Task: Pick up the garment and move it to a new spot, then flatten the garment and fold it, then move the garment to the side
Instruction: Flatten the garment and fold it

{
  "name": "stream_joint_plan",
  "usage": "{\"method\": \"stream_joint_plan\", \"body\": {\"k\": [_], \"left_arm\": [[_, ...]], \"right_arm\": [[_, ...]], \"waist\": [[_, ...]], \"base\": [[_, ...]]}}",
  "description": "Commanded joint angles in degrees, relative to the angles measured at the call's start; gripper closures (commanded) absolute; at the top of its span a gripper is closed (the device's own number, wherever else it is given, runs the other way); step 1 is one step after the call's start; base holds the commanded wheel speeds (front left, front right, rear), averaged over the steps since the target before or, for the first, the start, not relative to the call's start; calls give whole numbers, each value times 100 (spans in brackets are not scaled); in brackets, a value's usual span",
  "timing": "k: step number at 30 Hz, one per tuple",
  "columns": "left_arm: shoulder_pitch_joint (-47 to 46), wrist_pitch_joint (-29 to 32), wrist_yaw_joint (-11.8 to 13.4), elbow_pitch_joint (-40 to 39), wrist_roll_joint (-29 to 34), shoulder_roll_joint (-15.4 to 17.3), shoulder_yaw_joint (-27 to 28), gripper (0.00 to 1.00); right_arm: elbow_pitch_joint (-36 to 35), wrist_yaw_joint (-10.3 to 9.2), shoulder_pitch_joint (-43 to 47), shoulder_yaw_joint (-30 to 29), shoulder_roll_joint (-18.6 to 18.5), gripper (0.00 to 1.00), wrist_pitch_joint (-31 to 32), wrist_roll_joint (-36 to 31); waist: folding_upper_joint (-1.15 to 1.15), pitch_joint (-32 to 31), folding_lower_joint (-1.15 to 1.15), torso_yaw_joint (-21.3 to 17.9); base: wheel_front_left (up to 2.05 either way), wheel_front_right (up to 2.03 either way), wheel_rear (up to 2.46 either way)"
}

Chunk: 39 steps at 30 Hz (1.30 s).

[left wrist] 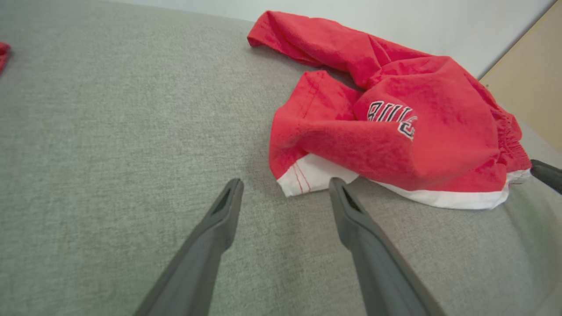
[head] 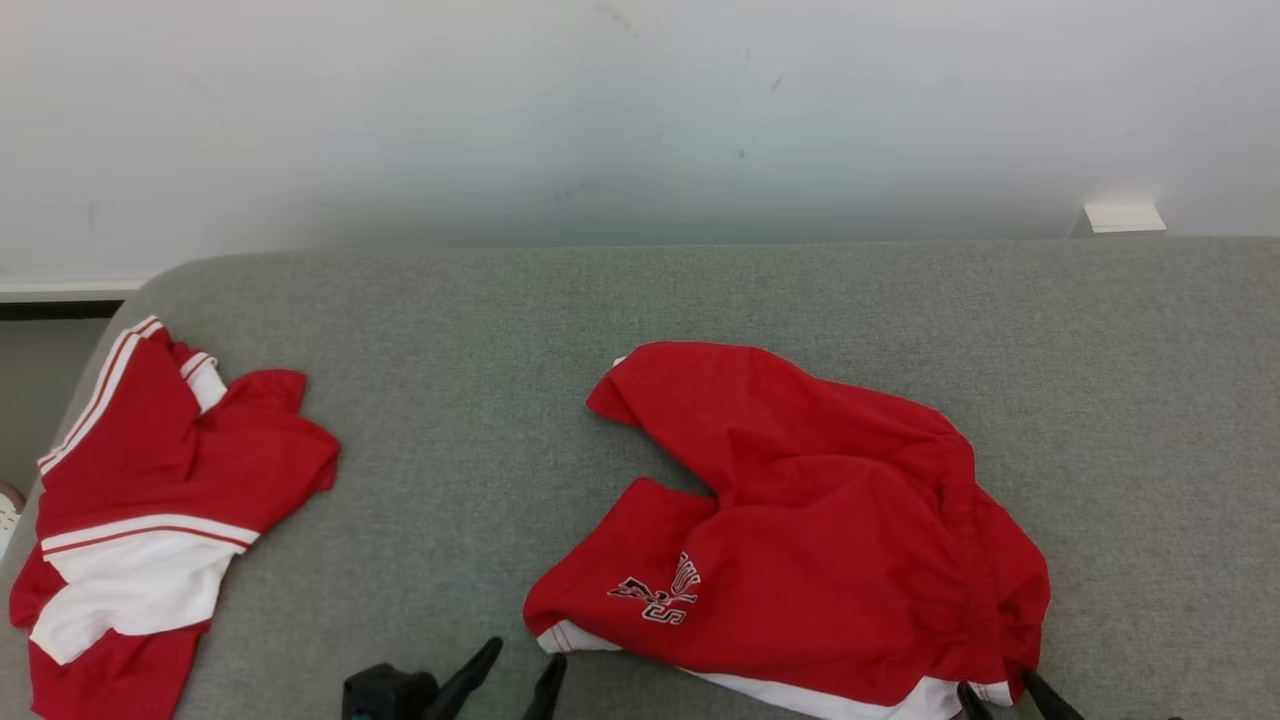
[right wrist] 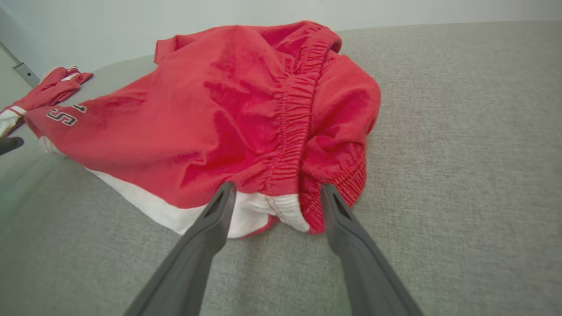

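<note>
The garment (head: 820, 520) is a pair of red shorts with white trim and a small logo, lying crumpled on the grey cushion at centre right. My left gripper (head: 525, 670) stands open just short of the shorts' near-left white hem corner (left wrist: 303, 177), fingers (left wrist: 219, 219) apart over bare cushion. My right gripper (head: 1000, 690) is open at the near-right corner, where the elastic waistband (right wrist: 294, 131) meets the white trim. In the right wrist view its fingertips (right wrist: 224, 199) straddle that corner without closing on it.
A second red and white garment (head: 140, 490) lies bunched at the cushion's left end. The grey cushion (head: 480, 420) has a rounded far-left corner and a white wall behind it. Bare fabric stretches between the two garments and to the right of the shorts.
</note>
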Motion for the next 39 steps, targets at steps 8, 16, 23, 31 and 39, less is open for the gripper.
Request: {"method": "stream_joint_plan", "body": {"k": [8,16,23,31,39], "left_arm": [[-423,97,-16,511,-436,64,-514,0],[-830,-135,-16,1121,-692,-45,-699,0],[-1138,-263,-5,1395,-941,-35,-1088,93],[-1239,-485,-5,1395,-1107,116,-1173,100],[-1198,-533,9,830,-1005,367,-1051,100]], "right_arm": [[616,-13,-525,453,-21,0,16,338],[716,-13,-714,926,-142,23,-50,692],[820,-13,-872,1210,-202,67,-121,872],[547,-13,-953,1408,-355,100,-273,1084],[-519,-12,-910,1543,-903,100,-340,1742]], "waist": [[0,17,0,-20],[0,9,0,-67],[0,24,0,-101],[0,23,0,-87],[0,-89,0,-37]], "base": [[0,0,0],[0,0,0],[0,0,0],[0,0,0],[0,0,0]]}}
